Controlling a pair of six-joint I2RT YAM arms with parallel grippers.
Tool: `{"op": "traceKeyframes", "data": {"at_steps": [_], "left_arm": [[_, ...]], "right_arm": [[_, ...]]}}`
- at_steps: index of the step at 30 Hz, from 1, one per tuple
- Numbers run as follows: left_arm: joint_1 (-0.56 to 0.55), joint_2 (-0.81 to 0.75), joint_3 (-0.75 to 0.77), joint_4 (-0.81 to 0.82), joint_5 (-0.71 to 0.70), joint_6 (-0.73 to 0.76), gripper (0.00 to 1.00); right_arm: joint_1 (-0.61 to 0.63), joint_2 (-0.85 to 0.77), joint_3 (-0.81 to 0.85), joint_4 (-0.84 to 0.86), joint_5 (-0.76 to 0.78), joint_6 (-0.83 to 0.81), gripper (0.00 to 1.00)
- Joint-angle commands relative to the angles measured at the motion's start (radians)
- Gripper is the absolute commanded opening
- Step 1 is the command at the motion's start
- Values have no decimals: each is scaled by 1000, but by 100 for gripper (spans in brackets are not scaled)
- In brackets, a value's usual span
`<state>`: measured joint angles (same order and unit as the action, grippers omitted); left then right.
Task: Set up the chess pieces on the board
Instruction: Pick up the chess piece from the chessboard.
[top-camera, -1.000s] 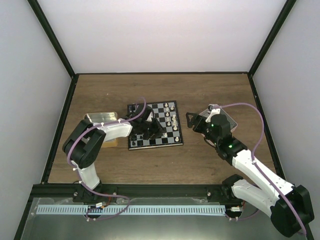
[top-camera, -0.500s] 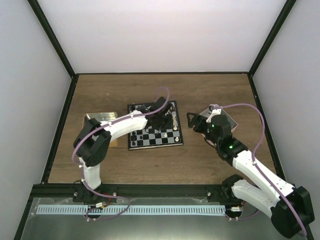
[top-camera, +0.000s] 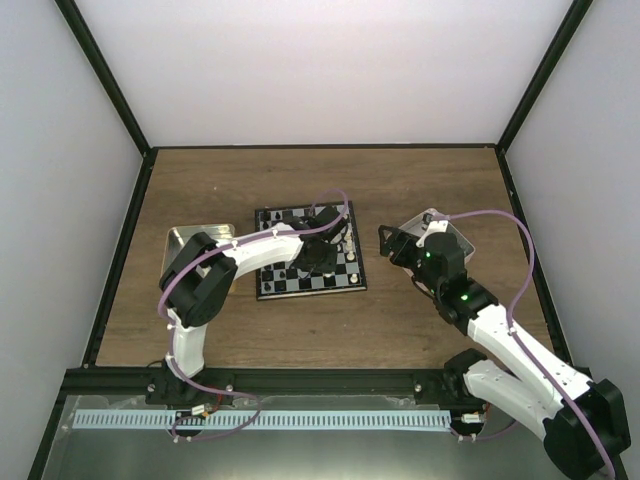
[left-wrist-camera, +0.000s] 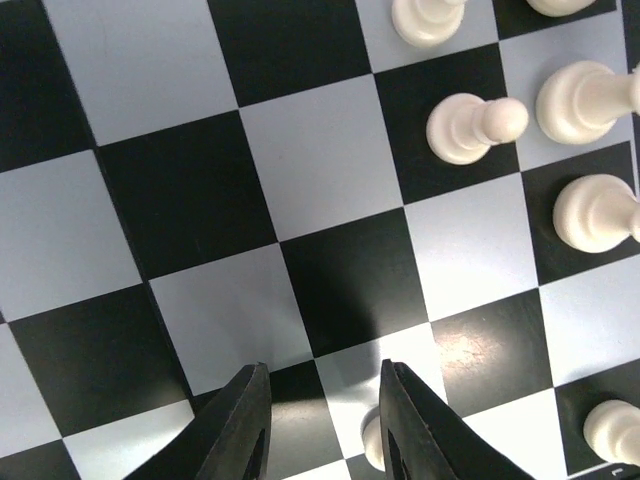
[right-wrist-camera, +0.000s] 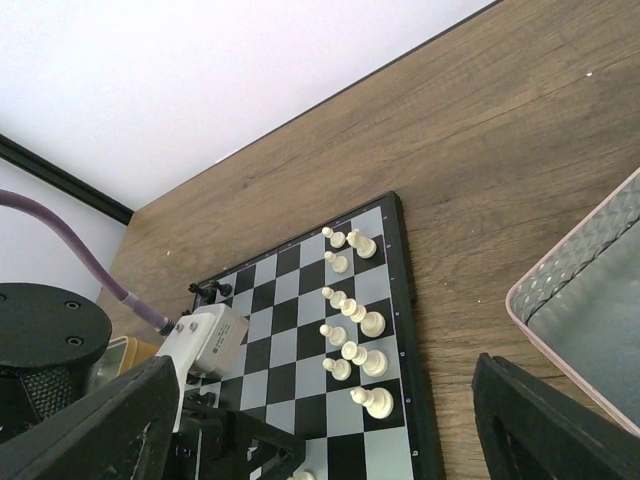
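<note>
**Chess set on a wooden table, two arms: part-laid board**

**Board** (top-camera: 300, 283): flat square with black and silvery checks and a thin dark border. It lies flat near the middle of the table (top-camera: 420, 180), a little to the left.

**Chess pieces**: the white ones (right-wrist-camera: 355, 352) stand upright in two files along the board's right edge. Most of them are pawns, with taller figures in the outer file. A few small dark figures (right-wrist-camera: 205, 290) stand at the board's far left corner. The middle squares are bare.

**Left claw** (left-wrist-camera: 322, 420): reaches from the left across the board and hangs over its right half, pointing straight down at the squares. The fingers stand a narrow way apart, with mostly bare checks in the gap, and they grip nothing. One white piece (left-wrist-camera: 371, 436) peeks out at the inner edge of one finger (left-wrist-camera: 415, 430). Whether the two touch cannot be told.

**Right claw** (right-wrist-camera: 325, 400): sits off the board's right edge, between the board and the pink tray (right-wrist-camera: 600, 310), and faces left toward the white files. The fingers are spread wide and hold nothing.

**Pink tray**: right of the board, partly under the right arm, with a ridged grey inside.

**Tan tray** (top-camera: 185, 238): left of the board, just beside it, with the left arm passing over its near side.
</note>
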<state>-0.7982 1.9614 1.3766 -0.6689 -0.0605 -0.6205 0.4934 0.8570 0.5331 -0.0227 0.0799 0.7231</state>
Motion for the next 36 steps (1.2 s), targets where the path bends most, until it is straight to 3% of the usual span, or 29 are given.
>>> {"op": "traceKeyframes", "data": {"at_steps": [1, 14, 16, 22, 26, 36], "left_arm": [[-2, 10, 22, 0, 56, 26, 34], [-9, -12, -2, 21, 129, 54, 41], [-15, -8, -1, 13, 118, 55, 38], [-20, -15, 19, -9, 101, 48, 15], [-24, -16, 45, -21, 86, 51, 6], [-26, 14, 112, -23, 52, 52, 5]], "right_arm": [[-1, -15, -8, -11, 29, 5, 82], [-1, 3, -9, -1, 17, 6, 82], [-1, 6, -8, 1, 15, 6, 82], [-1, 10, -7, 4, 12, 6, 82], [-1, 9, -5, 6, 12, 7, 82], [-1, -29, -12, -10, 45, 11, 82]]}}
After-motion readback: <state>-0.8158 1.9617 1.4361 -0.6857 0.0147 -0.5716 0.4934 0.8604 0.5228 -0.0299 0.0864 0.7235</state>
